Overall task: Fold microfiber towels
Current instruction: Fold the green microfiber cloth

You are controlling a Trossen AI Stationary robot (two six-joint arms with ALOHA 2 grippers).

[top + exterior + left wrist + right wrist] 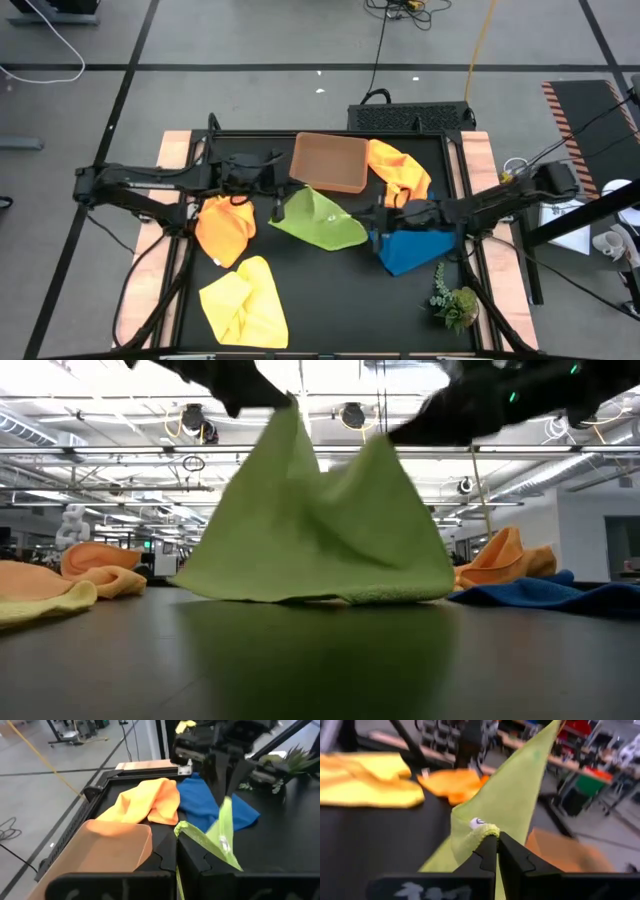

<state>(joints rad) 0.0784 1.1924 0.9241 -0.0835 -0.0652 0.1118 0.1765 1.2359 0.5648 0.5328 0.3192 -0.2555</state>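
now green towel (505,805) between both claws

Rows of ceiling lights (330,420) behind my arms give bright, even light, and the dark surface (320,660) shows a soft greenish sheen beneath the lime green towel (320,530). My right wrist view is blurred beyond the fingers; the room behind is hazy

The lime green towel (515,795) is soft, matt cloth with a nubbly stitched hem; the orange towels (225,230), yellow towel (243,303) and blue towel (412,250) look equally plush; the table (330,290) is smooth, faintly glossy black; the tray (330,163) looks like matt brown plastic; gripper fingers (512,857) are matt black plastic.
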